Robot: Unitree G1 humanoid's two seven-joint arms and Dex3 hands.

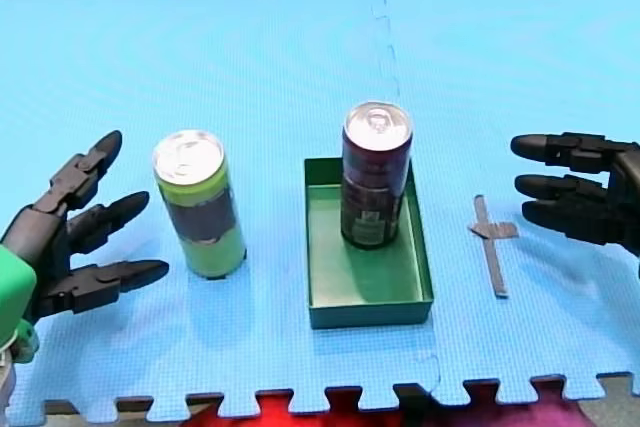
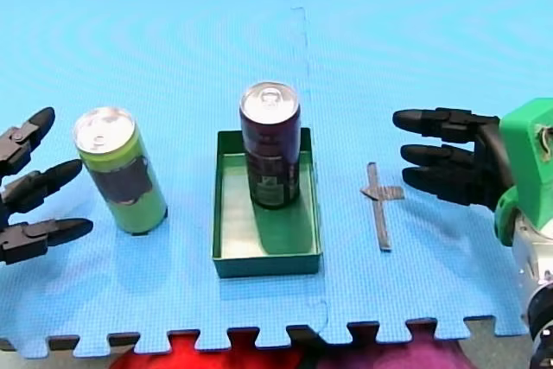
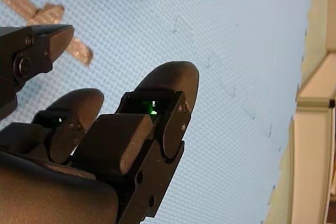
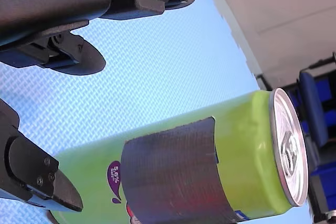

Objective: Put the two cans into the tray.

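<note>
Though empty and unclenched, left hand (image 1: 82,232) and right hand (image 1: 575,192) over blue foam mat (image 1: 250,67).

Lime-green can (image 1: 199,205), dark maroon can (image 1: 374,177), green tray (image 1: 368,311), blue mat (image 1: 200,67).

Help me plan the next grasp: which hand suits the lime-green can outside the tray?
Left. The open left hand is beside the lime-green metal can; the right hand is beyond the green rectangular tray.

Looks like a robotics test lab: interlocking blue foam mat (image 1: 200,57) w/ tape marker (image 1: 490,237) on it.
</note>
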